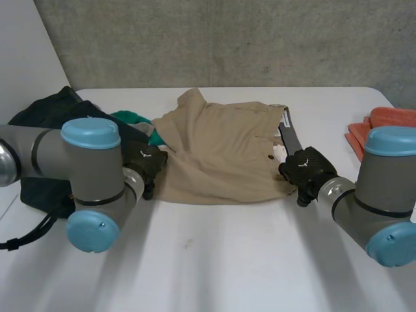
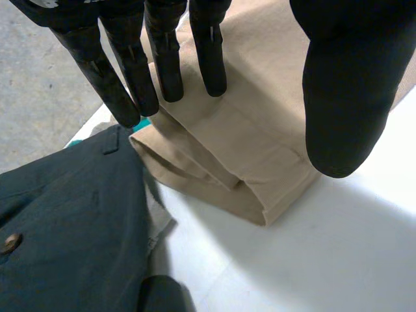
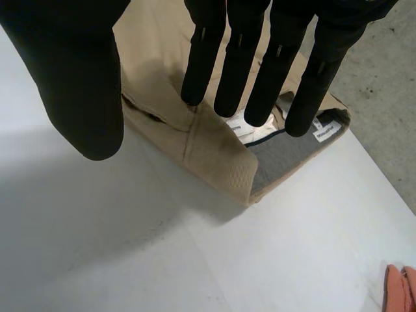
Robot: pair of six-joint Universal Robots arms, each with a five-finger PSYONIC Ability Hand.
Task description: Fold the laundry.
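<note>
Grey arms (image 1: 78, 169) capped in light blue flank a folded tan garment (image 1: 221, 153) of fine-ribbed twill, lying mid-worktop (image 1: 214, 260). At its stitched, doubled hem the left robot hand (image 1: 146, 164) has its fingers straight and thumb apart, gripping nothing. The right robot hand (image 1: 307, 168) is likewise spread over the waistband corner, where a grey lining (image 3: 286, 156) carries white labels (image 3: 325, 133) with print too small to read. A dark green garment (image 2: 65, 208) with a brown button (image 2: 10, 242) lies against the hem beside a teal cloth (image 1: 133, 119). An orange cloth (image 1: 383, 127) sits well apart at the right.
</note>
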